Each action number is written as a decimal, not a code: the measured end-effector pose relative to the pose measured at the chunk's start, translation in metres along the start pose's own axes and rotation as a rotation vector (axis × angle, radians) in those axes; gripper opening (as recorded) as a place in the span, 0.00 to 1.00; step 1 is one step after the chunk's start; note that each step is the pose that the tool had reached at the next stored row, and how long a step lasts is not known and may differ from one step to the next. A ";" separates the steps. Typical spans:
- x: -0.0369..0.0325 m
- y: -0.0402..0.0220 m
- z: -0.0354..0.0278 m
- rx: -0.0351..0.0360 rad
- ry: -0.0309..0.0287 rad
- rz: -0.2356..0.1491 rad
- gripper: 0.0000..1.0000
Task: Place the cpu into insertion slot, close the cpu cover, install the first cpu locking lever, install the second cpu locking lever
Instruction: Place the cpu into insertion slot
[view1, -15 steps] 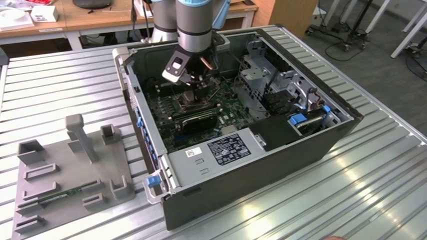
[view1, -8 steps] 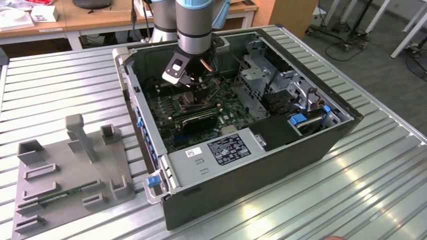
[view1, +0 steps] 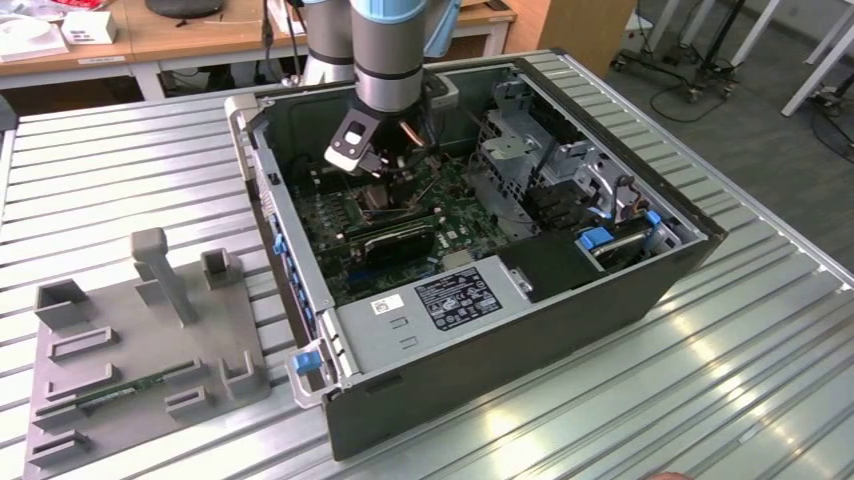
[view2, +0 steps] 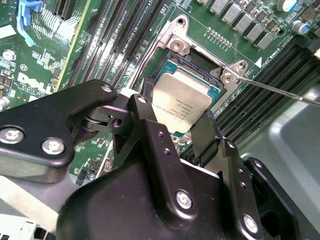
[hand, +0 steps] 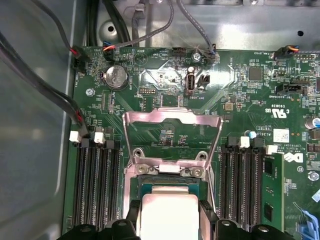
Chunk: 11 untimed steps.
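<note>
One tilted edge is the main risk: the gripper (view2: 175, 117) clamps the cpu (view2: 184, 95) by two sides over the insertion slot (view2: 199, 60), seemingly not yet seated. A skewed landing could bend the socket contacts. The cpu cover (hand: 172, 119) stands raised.

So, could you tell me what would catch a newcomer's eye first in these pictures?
Most striking in the exterior view is the arm plunged into the open computer case on the slatted table. In both wrist views, black fingers clasp a silver chip at the socket on the green board, whose metal cover frame stands flipped open.
</note>
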<state>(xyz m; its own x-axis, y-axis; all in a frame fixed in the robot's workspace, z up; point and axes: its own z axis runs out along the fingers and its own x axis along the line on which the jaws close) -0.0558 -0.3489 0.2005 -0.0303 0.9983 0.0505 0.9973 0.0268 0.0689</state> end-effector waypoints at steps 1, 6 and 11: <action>0.0000 0.0000 0.0006 0.0001 -0.0001 0.000 0.54; -0.0002 -0.0002 0.0023 -0.0012 -0.0023 0.029 0.54; -0.0001 -0.0002 0.0025 -0.0015 -0.0021 0.030 0.54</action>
<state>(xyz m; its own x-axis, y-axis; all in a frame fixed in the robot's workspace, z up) -0.0558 -0.3489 0.1980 -0.0005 0.9987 0.0504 0.9976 -0.0030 0.0689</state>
